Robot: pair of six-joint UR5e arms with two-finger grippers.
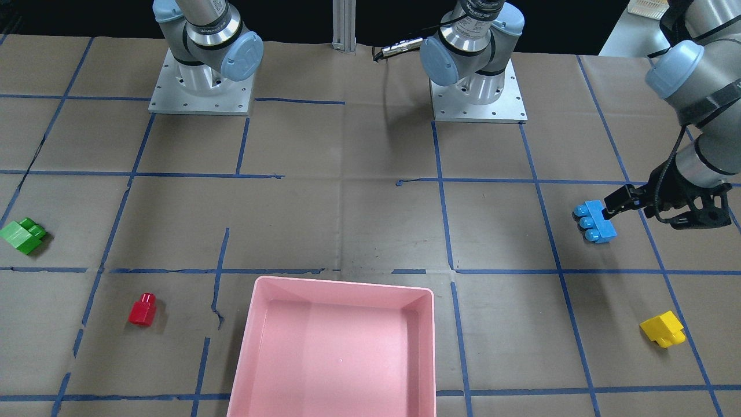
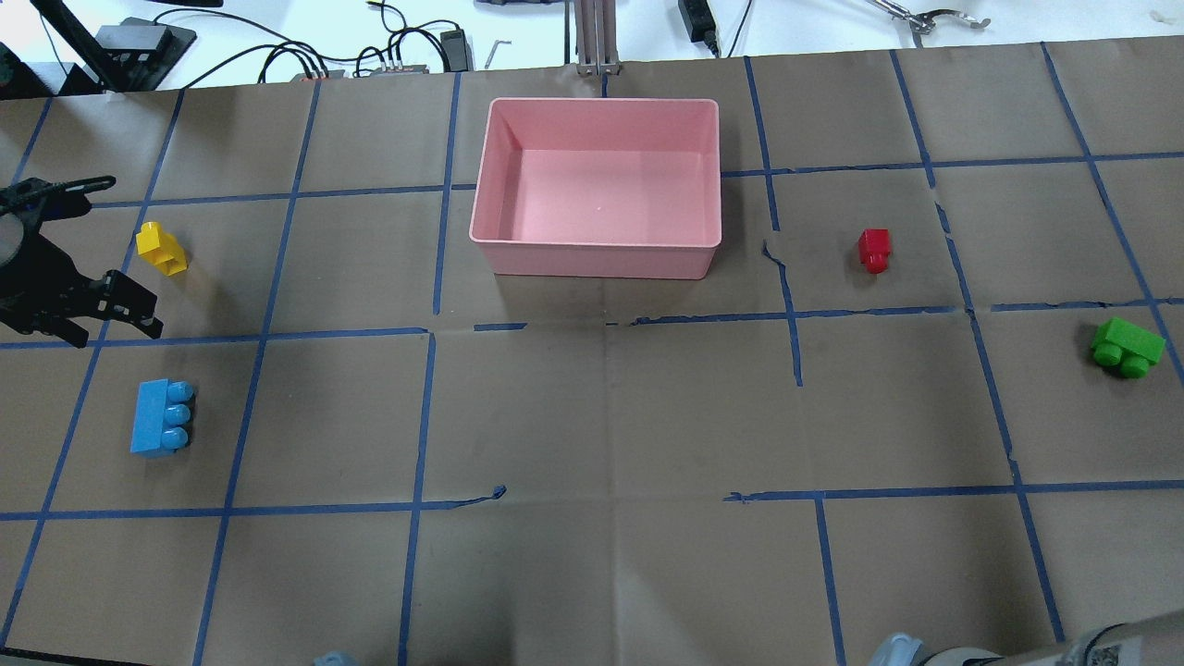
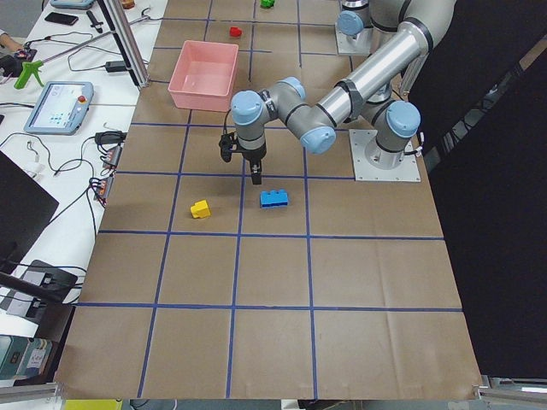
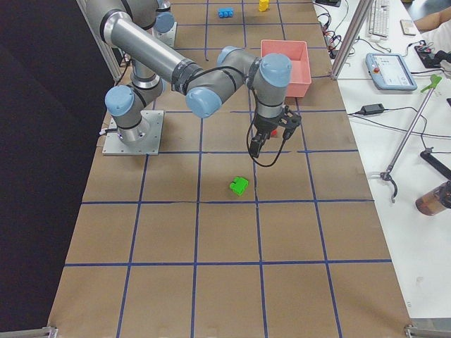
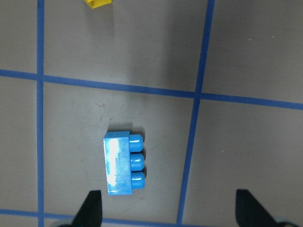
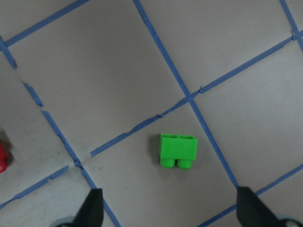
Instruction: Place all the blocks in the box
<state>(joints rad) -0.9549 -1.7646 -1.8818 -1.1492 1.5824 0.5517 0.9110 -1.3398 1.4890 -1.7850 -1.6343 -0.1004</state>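
The blue brick (image 2: 159, 417) lies on its side on the table, also in the front view (image 1: 596, 222). My left gripper (image 2: 139, 310) is open and empty and hovers well above it; the left wrist view shows the blue brick (image 5: 123, 163) ahead of the wide-apart fingertips (image 5: 92, 208). The yellow brick (image 2: 161, 249) lies beyond it. The red brick (image 2: 873, 250) and the green brick (image 2: 1127, 346) lie on the right side. My right gripper (image 6: 170, 208) is open and empty above the green brick (image 6: 178, 150). The pink box (image 2: 592, 264) stands at the far middle and holds nothing.
The table is covered in brown paper with a blue tape grid. The two arm bases (image 1: 200, 87) stand at the robot's edge. Cables and tools (image 2: 388, 55) lie beyond the far edge, behind the box.
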